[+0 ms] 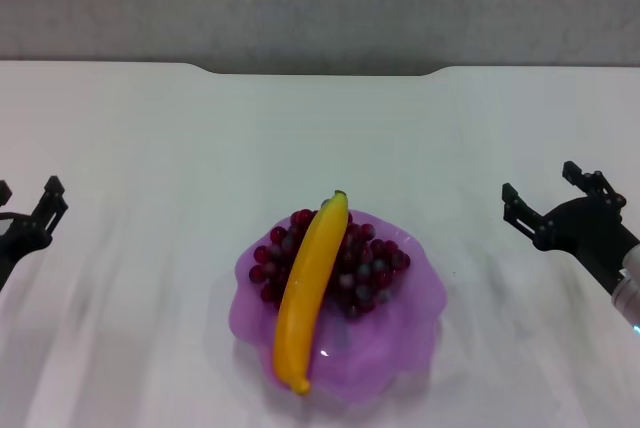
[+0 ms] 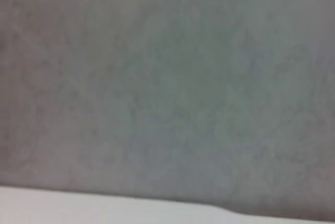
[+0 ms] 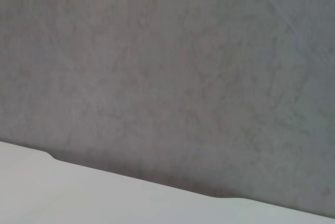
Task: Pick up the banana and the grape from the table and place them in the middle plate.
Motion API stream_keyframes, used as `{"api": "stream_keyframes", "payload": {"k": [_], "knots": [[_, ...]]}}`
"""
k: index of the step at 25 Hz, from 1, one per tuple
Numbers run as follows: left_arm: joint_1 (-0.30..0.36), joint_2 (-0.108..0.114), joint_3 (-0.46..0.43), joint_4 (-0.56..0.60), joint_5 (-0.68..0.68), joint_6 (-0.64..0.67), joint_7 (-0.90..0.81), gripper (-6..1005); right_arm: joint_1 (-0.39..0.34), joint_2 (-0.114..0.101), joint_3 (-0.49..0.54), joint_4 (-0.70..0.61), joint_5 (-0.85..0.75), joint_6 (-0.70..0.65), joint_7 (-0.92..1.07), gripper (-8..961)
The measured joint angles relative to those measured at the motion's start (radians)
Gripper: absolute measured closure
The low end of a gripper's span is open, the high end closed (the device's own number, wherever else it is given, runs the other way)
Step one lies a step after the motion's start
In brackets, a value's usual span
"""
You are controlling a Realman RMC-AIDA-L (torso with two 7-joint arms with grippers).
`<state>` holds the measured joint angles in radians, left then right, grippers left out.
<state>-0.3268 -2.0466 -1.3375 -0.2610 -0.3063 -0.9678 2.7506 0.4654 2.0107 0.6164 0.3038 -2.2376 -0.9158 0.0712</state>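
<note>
banana (image 1: 311,288) across grape (image 1: 365,263) in middle plate (image 1: 400,333); right gripper (image 1: 553,188) fingers released; left gripper (image 1: 28,196) seemingly too

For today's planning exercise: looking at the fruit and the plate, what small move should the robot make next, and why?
Probably none beyond keeping both arms parked: the banana lies across the grape inside the middle plate, and the left gripper and right gripper sit empty at the sides.

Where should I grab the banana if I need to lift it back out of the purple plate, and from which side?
Probably grip the banana across its middle, coming straight down from above. It lies on top of the grape bunch in the middle plate, so its upper surface is exposed and its narrow width suits the fingers. The right gripper and left gripper both sit open and empty at the sides.
</note>
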Motion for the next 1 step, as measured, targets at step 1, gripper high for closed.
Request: {"api": "stream_keyframes", "payload": {"k": [1], "knots": [[-0.001, 0.000, 0.000, 0.000, -0.006, 0.008, 0.000, 287, 0.000, 0.000, 0.001, 0.000, 0.000, 0.000, 0.000, 62]]}}
